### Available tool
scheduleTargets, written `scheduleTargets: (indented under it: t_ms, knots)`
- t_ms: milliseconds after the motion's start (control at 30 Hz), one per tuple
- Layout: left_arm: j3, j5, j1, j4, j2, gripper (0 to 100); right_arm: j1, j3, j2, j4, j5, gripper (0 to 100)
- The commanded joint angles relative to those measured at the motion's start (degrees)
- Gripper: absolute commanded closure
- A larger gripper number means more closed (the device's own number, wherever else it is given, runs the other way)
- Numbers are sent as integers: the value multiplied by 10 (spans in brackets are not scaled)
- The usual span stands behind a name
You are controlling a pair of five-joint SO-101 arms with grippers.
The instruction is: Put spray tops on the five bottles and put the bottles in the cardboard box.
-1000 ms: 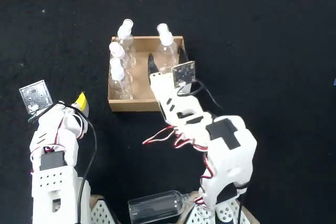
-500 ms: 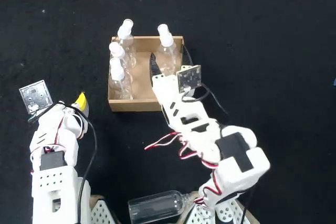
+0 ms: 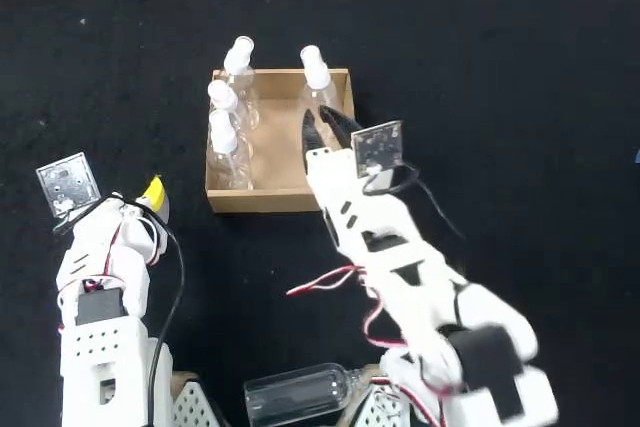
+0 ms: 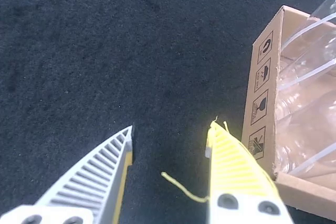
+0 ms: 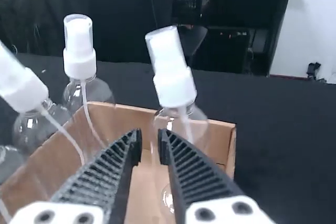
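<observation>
While the black cloth [image 3: 520,97] covers the whole table, the right wrist view catches a white wall [image 5: 310,19] and dark furniture [image 5: 231,30] in the room behind it. Mid-table sits the cardboard box [image 3: 255,199], and four bottles stand upright in it, each wearing a white spray top. There's a row of three bottles [image 3: 228,152] along one side wall, and a lone bottle [image 3: 316,87] in the far corner on the other side. The right gripper [image 3: 325,127] hangs over the box just short of that lone bottle. Its black fingers are drawn to a narrow slit with nothing between them, and the bottle's spray top [image 5: 170,77] rises right beyond the tips. The left gripper [image 4: 171,127] is partly open and empty above bare cloth, near the box's outer wall. A fifth bottle [image 3: 300,394] lies on its side at the near edge, between the two arm bases and well apart from both grippers.
</observation>
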Motion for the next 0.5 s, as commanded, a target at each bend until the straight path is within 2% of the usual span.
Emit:
scheduleTargets:
  t_ms: [0, 133, 267, 333, 467]
  knots:
    - [-7, 4, 6, -13, -3, 791, 17, -1, -95, 101, -5, 988]
    - [-7, 4, 6, -13, -3, 791, 19, -26, -173, 301, -2, 986]
    - [-7, 4, 6, -13, -3, 791, 20, -115, -231, 538, 0, 983]
    - [-7, 4, 6, -13, -3, 791, 20, -158, -231, 601, -2, 983]
    - [-7, 4, 6, -13, -3, 791, 20, -200, -202, 656, -1, 983]
